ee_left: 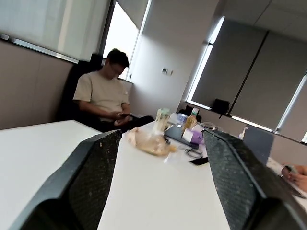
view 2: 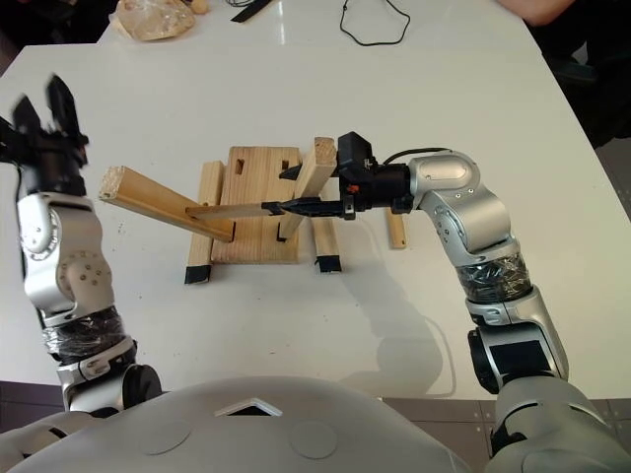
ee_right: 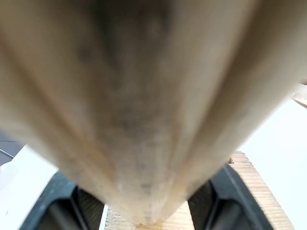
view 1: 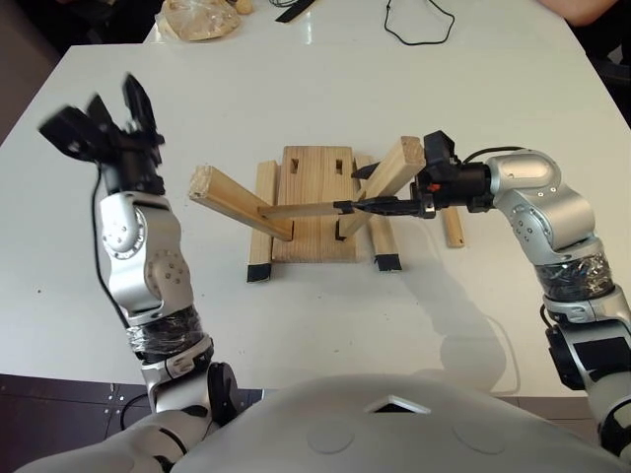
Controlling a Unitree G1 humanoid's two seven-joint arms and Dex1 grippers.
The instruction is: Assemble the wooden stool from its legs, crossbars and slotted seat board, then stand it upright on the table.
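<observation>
The slotted seat board (view 1: 315,202) lies flat at mid-table. Over it stands a partly joined frame: a left leg (view 1: 235,200) tilted up to the left, a thin crossbar (view 1: 301,209) and a right leg (view 1: 396,169). My right gripper (view 1: 360,189) is shut on the right leg, one finger on each side. In the right wrist view that leg (ee_right: 144,96) runs between the dark fingers (ee_right: 62,203). My left gripper (view 1: 123,113) is raised at the far left, open and empty; its pads (ee_left: 91,177) stand wide apart.
Two loose legs with black tips (view 1: 261,225) (view 1: 383,239) lie along either side of the board, and a short wooden piece (view 1: 452,227) lies under my right wrist. A plastic bag (view 1: 202,18) and a black cable (view 1: 419,25) sit at the table's far edge.
</observation>
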